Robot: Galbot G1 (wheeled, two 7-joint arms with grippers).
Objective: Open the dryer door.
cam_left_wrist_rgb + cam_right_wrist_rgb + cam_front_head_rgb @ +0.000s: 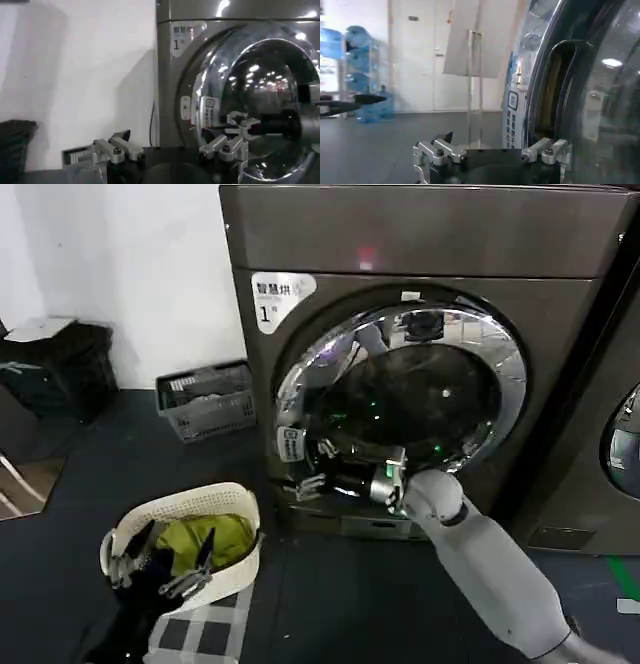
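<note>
The dryer door (405,389) fills most of the front of the dryer (560,244), its chrome ring around dark glass, and I see it shut or very nearly so against the machine's face. Nearest to me in the head view, my left gripper (160,569) hangs low over a white laundry basket (190,506) with a yellow-green cloth (205,536) in it; its fingers are spread and hold nothing. A checked cloth (195,629) lies on the dark floor (90,484) just beside the basket. Further in, my right arm (500,569) reaches up from the lower right to the door's lower left edge, and my right gripper (312,474) sits at the chrome ring there, close to a small white label (290,444). In the right wrist view its fingers (547,150) stand apart, one of them close against the door rim beside the recessed handle pocket (560,90); I cannot tell whether they touch the metal. The left wrist view shows that same gripper (235,127) at the ring from the side. Higher on the dryer front are the white sticker marked "1" (280,296) and a small pink light (366,256). Beyond, a grey crate (205,399) stands against the white wall (130,264), and a neighbouring machine (610,434) shows at the right edge.
</note>
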